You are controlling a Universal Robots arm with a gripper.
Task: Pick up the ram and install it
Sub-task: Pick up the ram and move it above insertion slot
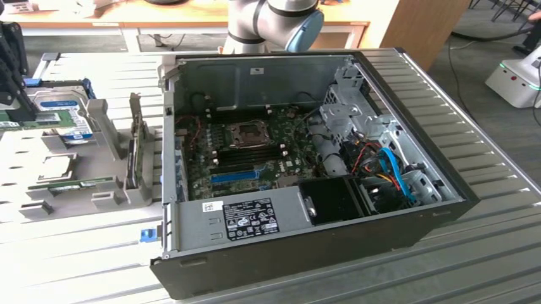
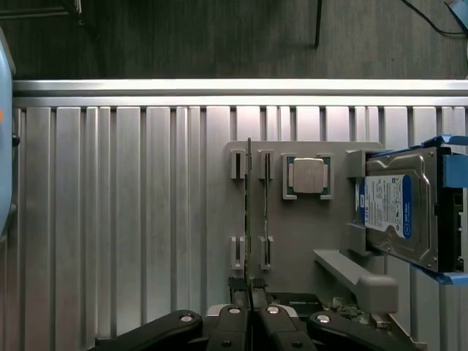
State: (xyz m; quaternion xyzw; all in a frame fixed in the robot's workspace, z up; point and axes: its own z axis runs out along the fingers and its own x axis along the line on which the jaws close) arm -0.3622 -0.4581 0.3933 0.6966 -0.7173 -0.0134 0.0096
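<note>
The ram (image 2: 248, 212), a long, thin green board seen edge-on, was held above the grey holder (image 2: 307, 241). The hand (image 2: 251, 294) was clamped around its middle.

Setting: robotics lab or workshop. Evidence: ribbed metal table (image 1: 473, 253) carrying an opened computer case (image 1: 279, 259) and a grey parts fixture (image 1: 76, 183). Robot arm (image 1: 270, 22) stands behind the case. Wooden desks (image 1: 169, 28) beyond. Cables (image 1: 473, 57) trail over the floor. White machine (image 1: 515, 76) at the exterior view's right.
</note>
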